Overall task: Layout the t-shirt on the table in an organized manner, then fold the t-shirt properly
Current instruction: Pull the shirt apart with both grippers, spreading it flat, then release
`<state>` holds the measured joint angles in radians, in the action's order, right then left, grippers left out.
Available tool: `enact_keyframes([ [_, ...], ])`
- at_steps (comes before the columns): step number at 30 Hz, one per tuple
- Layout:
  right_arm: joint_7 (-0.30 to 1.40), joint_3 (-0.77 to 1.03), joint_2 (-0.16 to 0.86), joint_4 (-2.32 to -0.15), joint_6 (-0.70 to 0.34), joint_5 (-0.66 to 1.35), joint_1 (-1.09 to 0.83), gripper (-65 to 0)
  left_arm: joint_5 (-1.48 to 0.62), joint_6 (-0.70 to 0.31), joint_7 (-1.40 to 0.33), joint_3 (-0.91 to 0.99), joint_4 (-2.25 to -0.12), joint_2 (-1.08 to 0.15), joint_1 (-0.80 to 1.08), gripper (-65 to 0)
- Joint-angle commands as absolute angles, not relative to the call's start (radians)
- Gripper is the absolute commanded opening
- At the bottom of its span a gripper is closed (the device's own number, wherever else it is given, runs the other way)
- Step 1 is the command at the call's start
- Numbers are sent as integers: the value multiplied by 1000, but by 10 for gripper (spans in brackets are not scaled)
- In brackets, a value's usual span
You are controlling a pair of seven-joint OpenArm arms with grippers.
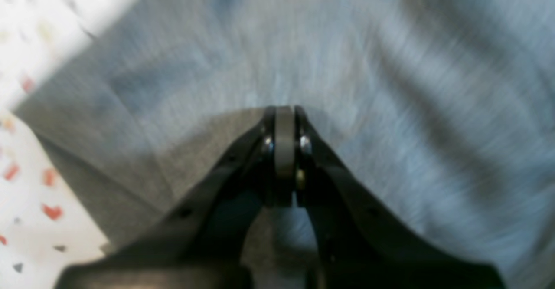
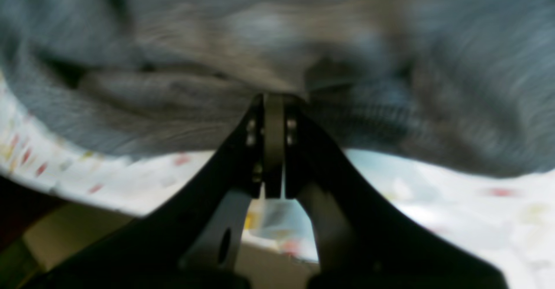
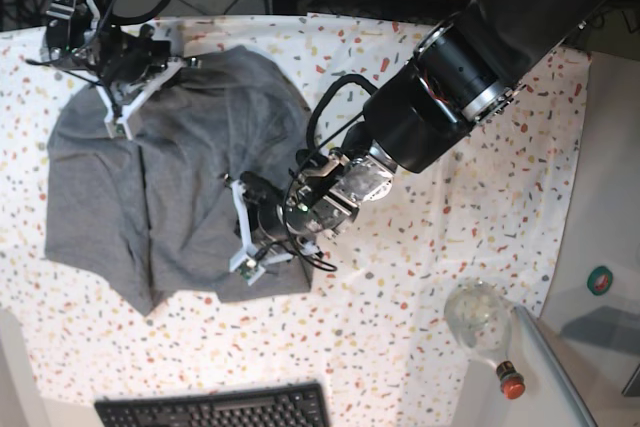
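The grey t-shirt lies rumpled and partly doubled over on the left half of the speckled table. My left gripper is at the shirt's near edge. In the left wrist view the left gripper is shut, its tips pressed together on the t-shirt, with the table at the left. My right gripper is at the shirt's far left corner. In the right wrist view the right gripper is shut on the bunched edge of the t-shirt, above the table. Both wrist views are blurred.
A black keyboard lies at the near edge. A clear bottle with a red cap lies at the near right. Cables and stands line the far side. The big left arm stretches over the table's right half.
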<state>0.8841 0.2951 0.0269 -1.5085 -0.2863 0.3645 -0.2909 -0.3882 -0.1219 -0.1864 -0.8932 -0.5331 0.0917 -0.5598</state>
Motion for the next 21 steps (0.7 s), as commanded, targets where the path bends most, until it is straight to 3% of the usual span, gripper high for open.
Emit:
enact_keyframes([
  [1,875,325,59,-1500,-283,355,-285,-650,-349,-117,-162,-888,-519,107,-572,-650],
  [7,874,371,173,-1314,-283,355,-159,-650,-271,-117,-160,-888,-653,39,-432,-650],
  [13,797,363,259,-1152,-285,355,-24,-650,-266,-117,-306,-776,-1036,-71,-246,-650],
  [18,822,375,248,-1376,-285,363,-59,-650,-263,-117,-432,-456,-1342,-116,-117,-650],
  [21,875,430,159,-1586,-275,360,-127,-650,-266,-117,-501,-271,-1491,-168,-44,-650],
])
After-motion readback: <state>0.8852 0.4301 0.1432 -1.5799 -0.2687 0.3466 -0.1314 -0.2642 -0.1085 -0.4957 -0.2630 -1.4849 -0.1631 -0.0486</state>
